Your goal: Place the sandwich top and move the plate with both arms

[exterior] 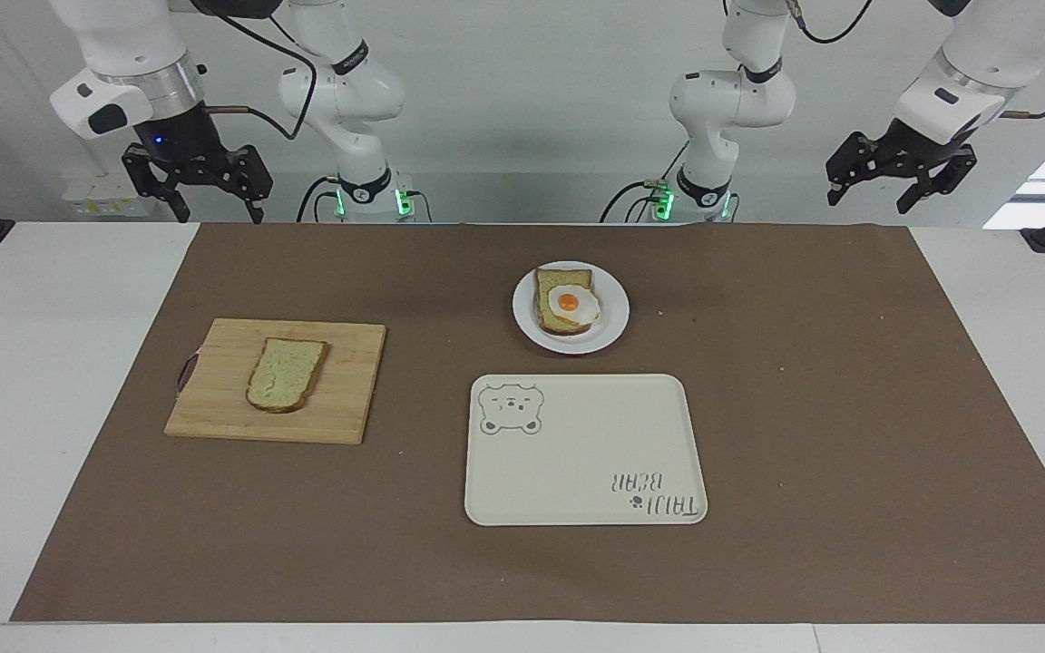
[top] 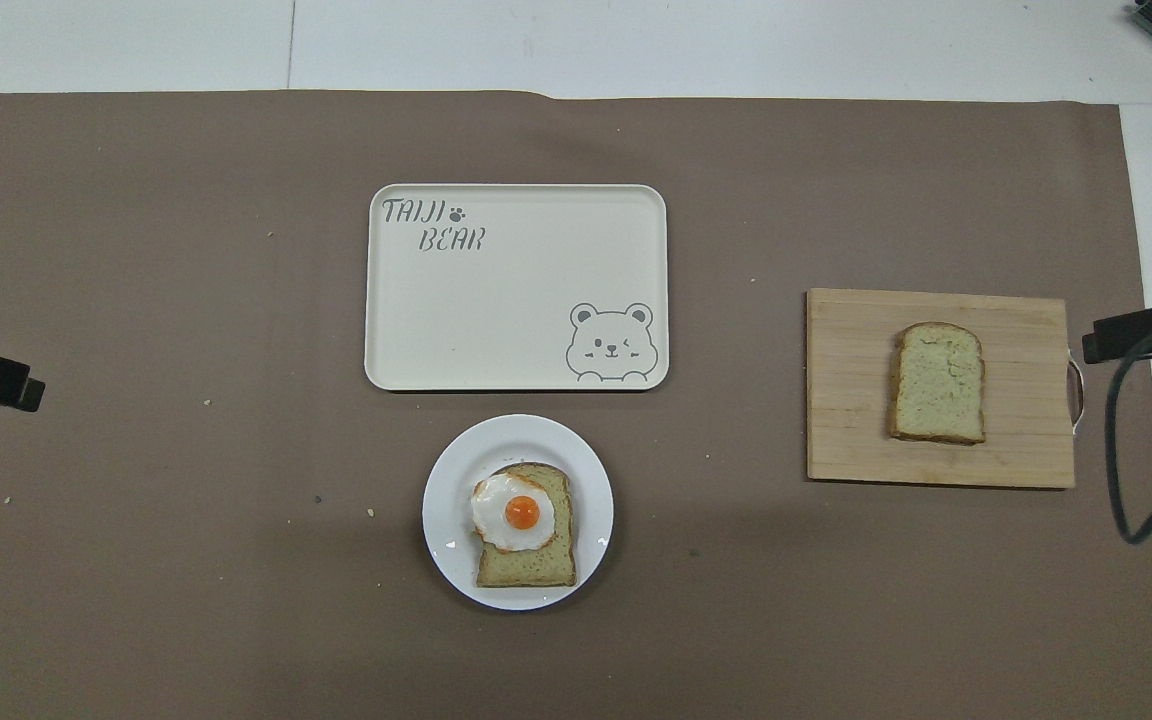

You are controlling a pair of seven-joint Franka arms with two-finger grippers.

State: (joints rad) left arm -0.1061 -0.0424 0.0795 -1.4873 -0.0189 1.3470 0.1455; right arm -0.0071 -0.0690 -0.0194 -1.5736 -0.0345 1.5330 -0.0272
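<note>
Facing view, across: right gripper (exterior: 207, 188) is up above the table's edge at the right arm's end, jaws spread, empty. Sandwich top (exterior: 285, 374) lies flat on the cutting board (exterior: 341, 385), untouched. Plate (exterior: 610, 319) with the egg slice (exterior: 566, 302) sits mid-table, nearer to the robots than the bear tray (exterior: 577, 472). Left gripper (exterior: 902, 177) is raised over its own end, jaws spread, empty. Step looks like pre-pick. Next move likely: right gripper descends onto the top slice, pinching its edges gently.
</note>
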